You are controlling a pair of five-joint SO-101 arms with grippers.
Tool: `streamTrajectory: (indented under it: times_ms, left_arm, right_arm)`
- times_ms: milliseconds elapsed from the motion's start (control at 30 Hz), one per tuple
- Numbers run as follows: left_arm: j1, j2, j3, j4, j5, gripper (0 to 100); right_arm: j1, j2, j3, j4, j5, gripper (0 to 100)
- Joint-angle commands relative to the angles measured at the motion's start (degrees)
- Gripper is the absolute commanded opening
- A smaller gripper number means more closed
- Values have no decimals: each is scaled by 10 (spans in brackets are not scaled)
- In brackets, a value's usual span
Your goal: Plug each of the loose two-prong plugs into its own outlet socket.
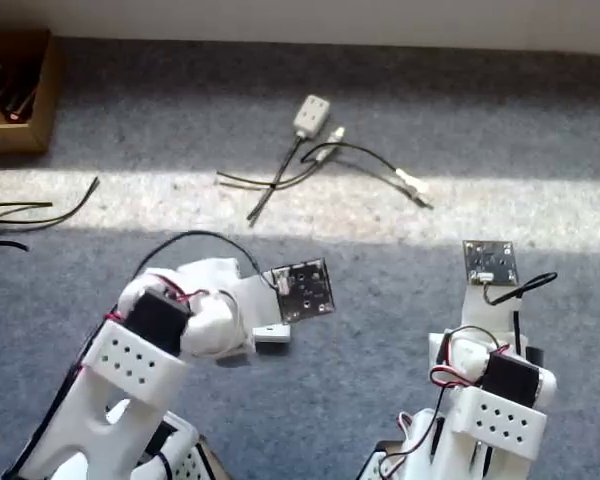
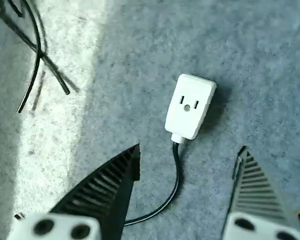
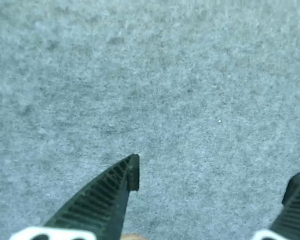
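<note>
In the high view, a grey carpeted surface (image 1: 540,120) carries a white rectangular outlet socket block (image 1: 310,115) on the far side. Thin black cords (image 1: 280,180) trail from it in a loose tangle. Two small pale plugs lie among those cords, one just beside the block (image 1: 327,150) and one farther out (image 1: 412,183). A second white socket block (image 1: 270,335) lies close under the wrist of the left arm (image 1: 150,340). The right arm (image 1: 490,390) stands well apart from it. A brown cardboard box (image 1: 20,95) sits at the far left corner.

In the left wrist view, the left end effector (image 2: 188,150) is released, its black ribbed fingers (image 2: 115,185) spread wide. The second socket block (image 2: 190,106) lies face up on the carpet just beyond them, its black cord (image 2: 176,175) running back between the fingers.

In the right wrist view, the right end effector (image 3: 217,170) is likewise released, hanging over bare grey carpet (image 3: 150,75).
</note>
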Motion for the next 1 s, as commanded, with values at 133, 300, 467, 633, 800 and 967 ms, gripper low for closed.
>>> streamTrajectory:
  times_ms: [133, 300, 467, 633, 800, 967]
  left_arm:
    - [-21, -28, 173, -200, -34, 288]
    - [-55, -24, 198, -267, -71, 288]
    - [-58, 65, 189, -326, -72, 288]
    - [-89, 211, 105, -371, -71, 288]
    - [-122, 340, -3, -373, -71, 288]
    - [-132, 366, -80, -370, -71, 288]
  right_arm:
    - [-4, 8, -14, 6, 7, 433]
    - [-4, 8, -14, 7, 7, 433]
    - [-4, 8, -14, 7, 7, 433]
    - [-4, 8, -14, 7, 7, 433]
    - [-4, 8, -14, 7, 7, 433]
    - [-6, 8, -13, 7, 7, 433]
